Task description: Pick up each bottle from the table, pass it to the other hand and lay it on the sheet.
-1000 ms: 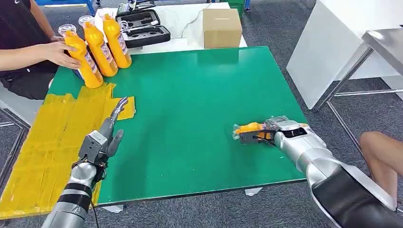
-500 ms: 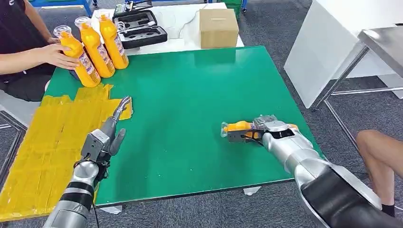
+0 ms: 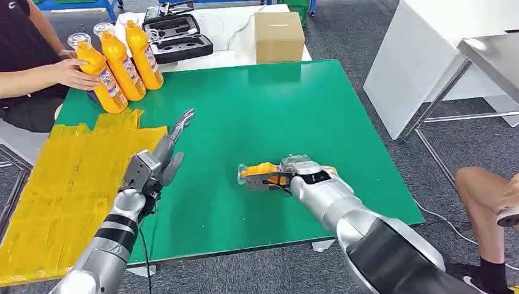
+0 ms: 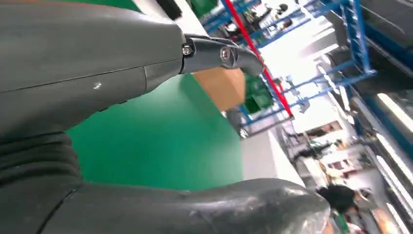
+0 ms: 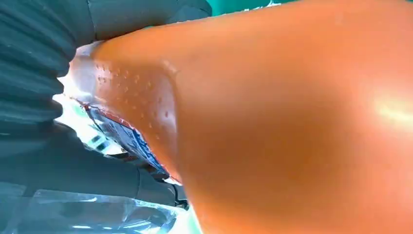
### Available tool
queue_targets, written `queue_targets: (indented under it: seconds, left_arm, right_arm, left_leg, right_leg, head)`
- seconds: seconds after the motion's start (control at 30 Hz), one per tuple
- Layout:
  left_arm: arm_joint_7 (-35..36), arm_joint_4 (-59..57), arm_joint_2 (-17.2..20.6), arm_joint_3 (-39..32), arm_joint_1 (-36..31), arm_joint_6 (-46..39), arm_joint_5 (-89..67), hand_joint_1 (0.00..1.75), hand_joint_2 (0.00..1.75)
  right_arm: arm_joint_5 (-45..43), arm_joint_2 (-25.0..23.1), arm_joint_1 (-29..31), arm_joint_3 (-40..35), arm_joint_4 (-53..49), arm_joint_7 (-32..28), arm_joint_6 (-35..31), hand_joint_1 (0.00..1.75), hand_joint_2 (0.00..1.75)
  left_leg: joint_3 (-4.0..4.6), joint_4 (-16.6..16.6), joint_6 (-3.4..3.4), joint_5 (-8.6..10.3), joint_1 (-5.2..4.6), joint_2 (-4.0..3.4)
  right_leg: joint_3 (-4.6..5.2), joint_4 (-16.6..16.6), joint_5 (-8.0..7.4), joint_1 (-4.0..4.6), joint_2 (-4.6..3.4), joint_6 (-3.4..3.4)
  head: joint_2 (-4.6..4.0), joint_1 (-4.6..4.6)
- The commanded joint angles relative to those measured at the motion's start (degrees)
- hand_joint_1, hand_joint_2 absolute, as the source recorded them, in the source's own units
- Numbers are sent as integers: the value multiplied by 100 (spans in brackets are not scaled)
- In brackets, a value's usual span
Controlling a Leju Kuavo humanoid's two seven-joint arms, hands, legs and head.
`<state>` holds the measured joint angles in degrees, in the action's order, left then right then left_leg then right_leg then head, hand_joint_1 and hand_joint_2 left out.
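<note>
Your right robot hand holds one orange bottle above the green worktop; your left is spread and empty.

Far left, the yellow sheet [image 3: 73, 177] lies flat along the worktop's [image 3: 257, 104] left side. At its far end a person's hand [image 3: 72, 73] rests on the nearest of three upright orange bottles [image 3: 116, 58], which stand together at the worktop's far left corner. Your left robot hand [image 3: 160, 160] sits over the sheet's right edge, fingers apart and stretched forward, gripping nothing. Toward the middle, your right robot hand [image 3: 292, 177] is clamped on the held bottle [image 3: 260, 172], which lies sideways with its cap pointing toward your left hand; the two are still well apart. Behind the worktop stand a black case [image 3: 177, 38] and a cardboard box [image 3: 279, 35].
</note>
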<state>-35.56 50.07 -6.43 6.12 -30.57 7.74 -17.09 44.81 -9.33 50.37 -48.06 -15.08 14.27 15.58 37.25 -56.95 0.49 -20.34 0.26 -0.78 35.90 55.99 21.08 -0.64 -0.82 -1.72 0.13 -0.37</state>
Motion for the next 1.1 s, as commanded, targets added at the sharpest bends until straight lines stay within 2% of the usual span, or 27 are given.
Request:
queue_targets:
  seconds: [0.03, 0.2, 0.23, 0.27, 0.33, 0.37, 0.4, 0.5, 0.6, 0.63, 0.67, 0.73, 0.77, 0.83, 0.87, 0.9, 0.93, 0.97, 1.0, 1.03, 1.1]
  left_arm:
    - [-64, -977, -161, 516, -743, 70, 178, 0, 0]
    - [-82, -1014, -172, 592, -770, 71, 222, 0, 0]
    - [-87, -1024, -185, 613, -781, 88, 233, 0, 0]
    - [-89, -1028, -197, 631, -786, 79, 250, 0, 0]
    - [-89, -1027, -199, 638, -784, 73, 253, 0, 0]
    - [-89, -1027, -199, 638, -784, 73, 253, 0, 0]
    - [-91, -1020, -196, 650, -780, 67, 268, 0, 0]
    - [-82, -1010, -190, 658, -769, 79, 317, 0, 0]
    - [-80, -1017, -192, 665, -764, 73, 335, 0, 0]
    - [-80, -1017, -189, 665, -761, 66, 335, 0, 0]
    - [-85, -1015, -188, 659, -751, 64, 349, 0, 0]
    - [-85, -1015, -188, 659, -751, 64, 349, 0, 0]
    - [-85, -1015, -188, 659, -751, 64, 349, 0, 0]
    - [-85, -1015, -188, 659, -751, 64, 349, 0, 0]
    - [-85, -1015, -188, 659, -751, 64, 349, 0, 0]
    - [-85, -1007, -177, 658, -737, 51, 348, 0, 0]
    - [-86, -999, -163, 652, -719, 40, 349, 0, 0]
    - [-87, -967, -141, 634, -678, 17, 358, 0, 0]
    - [-89, -938, -113, 611, -636, -2, 369, 0, 0]
    - [-90, -865, -67, 560, -556, -40, 387, 0, 0]
    - [-90, -732, 24, 458, -405, -105, 415, 0, 0]
  right_arm:
    - [-178, -199, -692, 574, 534, 245, 323, 175, 175]
    - [-198, -137, -740, 655, 550, 349, 366, 175, 175]
    - [-209, -102, -763, 681, 558, 398, 376, 166, 175]
    - [-215, -59, -798, 708, 550, 408, 345, 129, 175]
    - [-210, -44, -810, 708, 550, 391, 336, 129, 175]
    - [-210, -44, -810, 708, 550, 391, 336, 7, 175]
    - [-193, -32, -816, 712, 564, 469, 336, 0, 175]
    - [-178, 32, -854, 737, 565, 527, 305, 0, 175]
    - [-151, 68, -853, 731, 560, 523, 286, 0, 175]
    - [-128, 73, -840, 713, 555, 535, 277, 0, 175]
    - [-105, 78, -816, 703, 543, 548, 227, 0, 175]
    - [-105, 78, -816, 703, 543, 548, 227, 0, 175]
    - [-105, 78, -816, 703, 543, 548, 227, 0, 175]
    - [-105, 78, -816, 703, 543, 548, 227, 0, 175]
    - [-105, 78, -816, 703, 543, 548, 227, 0, 175]
    - [-58, 70, -797, 668, 524, 545, 167, 0, 175]
    - [-53, 63, -784, 675, 501, 536, 98, 0, 0]
    - [-111, 44, -744, 761, 489, 490, -23, 0, 0]
    - [-39, 22, -693, 703, 473, 444, -60, 0, 0]
    - [57, -19, -602, 641, 472, 394, -160, 0, 0]
    - [258, -85, -438, 486, 431, 341, -250, 0, 0]
  left_leg:
    - [-19, 12, -5, 0, 10, 46]
    - [-33, 12, -6, -2, 8, 38]
    - [-34, 8, -6, -4, 10, 33]
    - [-38, 16, -7, -1, 10, 48]
    - [-45, 16, -7, -3, 11, 48]
    - [-45, 11, -7, -4, 10, 41]
    - [-46, 16, -7, -2, 10, 47]
    - [-63, 12, -13, -10, 14, 49]
    - [-118, 6, -11, -74, 11, 15]
    - [-96, 13, -7, -60, 10, 19]
    - [-104, 0, -6, -71, 9, -1]
    - [-98, -8, -8, -73, 3, 5]
    - [-65, 2, -9, -52, 8, 13]
    - [-136, -15, -1, -83, 7, -6]
    - [-85, -19, -3, -66, 9, 9]
    - [-116, -12, -3, -70, 7, -5]
    - [-88, -9, -6, -54, 6, 5]
    - [-114, -6, -6, -64, 6, -12]
    - [-93, 3, -8, -52, 5, -4]
    - [-111, -3, -8, -62, 4, -14]
    - [-94, -3, -10, -56, 5, -19]
  right_leg:
    - [-36, -17, 10, 10, 46, 8]
    - [-46, -16, 10, 9, 37, 7]
    - [-46, -14, 9, 10, 31, 6]
    - [-54, -21, 12, 11, 47, 8]
    - [-60, -23, 12, 12, 47, 8]
    - [-58, -18, 12, 10, 40, 6]
    - [-62, -22, 13, 11, 47, 8]
    - [-58, -22, 27, 14, 49, 15]
    - [-66, -15, 52, 11, 7, 24]
    - [-48, -21, 45, 11, 15, 32]
    - [-53, -8, 91, 9, -7, 27]
    - [-46, 6, 91, 3, -1, 28]
    - [-16, -8, 71, 8, 8, 30]
    - [-84, 11, 106, 7, -14, 25]
    - [-39, 14, 91, 9, 1, 25]
    - [-68, 8, 90, 8, -14, 20]
    - [-43, 5, 78, 7, -4, 22]
    - [-69, 2, 80, 6, -21, 25]
    - [-53, -5, 69, 6, -12, 27]
    - [-92, 2, 77, 4, -23, 26]
    - [-73, 3, 69, 5, -27, 29]
  head:
    - [0, 0]
    - [0, 0]
    - [0, 2]
    - [0, -2]
    - [0, 0]
    - [0, 0]
    - [0, -2]
    - [0, 0]
    - [0, 2]
    - [0, -2]
    - [0, 0]
    - [0, 2]
    - [0, -2]
    - [0, -2]
    - [0, 2]
    - [0, -4]
    - [0, 2]
    - [0, -2]
    - [0, 2]
    - [0, -2]
    - [0, 0]
